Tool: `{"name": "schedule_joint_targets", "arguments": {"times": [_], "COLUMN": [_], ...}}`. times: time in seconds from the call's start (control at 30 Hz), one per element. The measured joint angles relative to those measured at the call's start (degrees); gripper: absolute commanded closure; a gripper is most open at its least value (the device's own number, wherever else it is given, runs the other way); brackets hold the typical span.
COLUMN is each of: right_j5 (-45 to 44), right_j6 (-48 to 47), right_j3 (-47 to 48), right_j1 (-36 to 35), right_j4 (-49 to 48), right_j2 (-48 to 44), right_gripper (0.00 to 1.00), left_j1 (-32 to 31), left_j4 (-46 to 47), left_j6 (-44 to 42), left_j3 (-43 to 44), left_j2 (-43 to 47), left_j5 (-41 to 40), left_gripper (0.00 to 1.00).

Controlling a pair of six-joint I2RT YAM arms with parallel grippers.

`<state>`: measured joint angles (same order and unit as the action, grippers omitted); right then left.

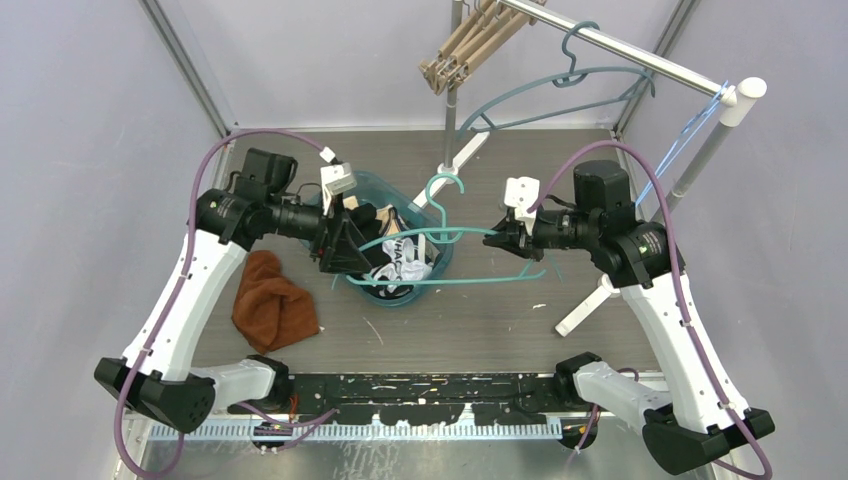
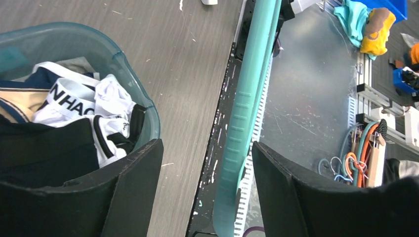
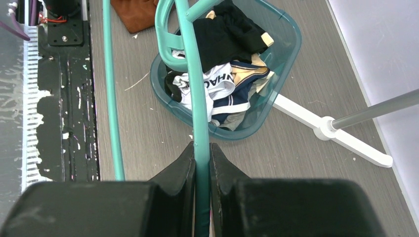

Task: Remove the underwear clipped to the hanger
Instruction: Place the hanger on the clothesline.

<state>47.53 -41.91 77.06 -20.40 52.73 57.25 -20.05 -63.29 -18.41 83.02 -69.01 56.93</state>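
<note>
Grey wood-grain table [image 1: 480, 330]: removal is judged essentially complete, with the hanger [image 2: 244, 113] held above the bin [image 3: 257, 123].
Underwear [image 3: 217, 84] is seen heaped in the bin, and no garment is seen on the visible lengths of the hanger; whether any clip is engaged cannot be told. Only disposal of the hanger is judged outstanding. From 3 o'clock of the bin, the right arm is extended level, the right gripper [image 3: 201, 150] clamped narrowly on the hanger rod. From 9 o'clock, the left arm is extended over the bin, the left gripper [image 2: 206, 143] spread wide astride a hanger bar, clear of it on both sides.
</note>
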Motion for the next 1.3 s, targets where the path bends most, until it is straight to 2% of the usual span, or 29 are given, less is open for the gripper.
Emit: {"name": "schedule_joint_targets", "arguments": {"times": [0.43,0.63,0.8,0.93,1.0,1.1,1.3], "right_j5": [0.1,-0.2,-0.5,-0.6,-0.8,-1.0,-2.1], "right_j6": [2.4,2.6,2.6,2.7,2.7,3.0,5.0], "right_j3": [-1.3,-2.7,-3.0,-3.2,-3.6,-4.2,-4.6], "right_j1": [-0.2,-0.2,-0.2,-0.2,-0.2,-0.2,-0.4], "right_j4": [-2.4,-2.5,-2.6,-2.7,-3.1,-3.6,-4.6], "right_j2": [-0.8,-1.5,-1.5,-1.6,-1.8,-2.2,-2.6], "right_gripper": [0.99,0.99,0.99,0.99,0.99,0.79,0.25], "left_j1": [-0.6,-0.6,-0.6,-0.6,-0.6,-0.6,-0.8], "left_j4": [1.0,1.4,1.7,1.9,1.9,2.0,2.3], "left_j6": [1.1,1.1,1.2,1.1,0.9,1.0,0.9], "left_j3": [-2.4,-2.6,-3.0,-3.5,-3.7,-3.7,-3.7], "left_j2": [0.3,1.0,1.7,2.1,2.3,3.0,5.4], "left_j5": [2.4,3.0,3.3,3.4,3.9,3.7,1.2], "left_gripper": [0.47,0.59,0.77,0.99,1.0,1.0,1.0]}}
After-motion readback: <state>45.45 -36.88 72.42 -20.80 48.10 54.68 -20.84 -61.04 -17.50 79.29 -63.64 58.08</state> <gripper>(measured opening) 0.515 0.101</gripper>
